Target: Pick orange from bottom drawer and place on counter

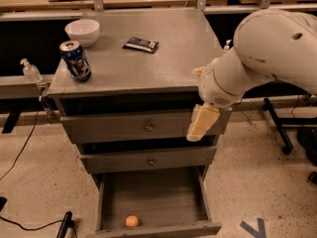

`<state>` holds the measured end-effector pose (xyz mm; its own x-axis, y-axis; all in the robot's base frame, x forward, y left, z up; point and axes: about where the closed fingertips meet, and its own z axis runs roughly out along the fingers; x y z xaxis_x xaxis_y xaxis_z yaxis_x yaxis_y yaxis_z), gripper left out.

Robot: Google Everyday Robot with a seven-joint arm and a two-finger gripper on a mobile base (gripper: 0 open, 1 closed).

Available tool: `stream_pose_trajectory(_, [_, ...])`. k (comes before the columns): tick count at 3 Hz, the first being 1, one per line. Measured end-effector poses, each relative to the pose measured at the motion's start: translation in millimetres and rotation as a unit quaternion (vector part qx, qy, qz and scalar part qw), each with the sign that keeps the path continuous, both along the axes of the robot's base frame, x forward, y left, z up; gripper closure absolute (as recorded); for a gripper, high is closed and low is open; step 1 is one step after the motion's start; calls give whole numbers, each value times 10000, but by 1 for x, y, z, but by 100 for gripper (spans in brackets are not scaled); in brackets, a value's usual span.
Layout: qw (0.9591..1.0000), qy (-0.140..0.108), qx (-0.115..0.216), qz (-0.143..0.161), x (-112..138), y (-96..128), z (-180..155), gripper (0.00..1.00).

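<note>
Orange (131, 221), just one, in bottom drawer (158, 202), one can (75, 59), one bowl (82, 31) on counter (163, 63), gripper (202, 123) before top drawer (124, 128), state unclear

From the gripper (197, 129), which hangs before the right end of the top drawer (124, 128), a dark flat packet (141, 44) lies up-left, a soda can (75, 60) and white bowl (82, 31) farther left, a clear pump bottle (30, 71) farthest left.
</note>
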<state>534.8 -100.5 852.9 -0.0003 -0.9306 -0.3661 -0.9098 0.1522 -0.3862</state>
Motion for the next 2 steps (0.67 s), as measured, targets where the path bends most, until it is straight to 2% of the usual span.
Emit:
stream_pose_trajectory(1, [9985,323,195,403,2,9,-15,0])
stream_pose_trajectory(2, [9786,941,1273,1312,-14,57,-98,0])
